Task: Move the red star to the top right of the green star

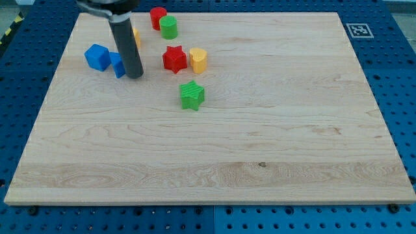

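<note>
The red star lies on the wooden board, above and slightly left of the green star. A yellow block touches the red star on its right side. My tip rests on the board to the left of the red star, about a block's width away, and just right of a blue block. The rod rises from the tip toward the view's top.
A blue block sits at the left. A red block and a green cylinder stand near the top edge. A yellow-orange block is partly hidden behind the rod. The board lies on a blue perforated table.
</note>
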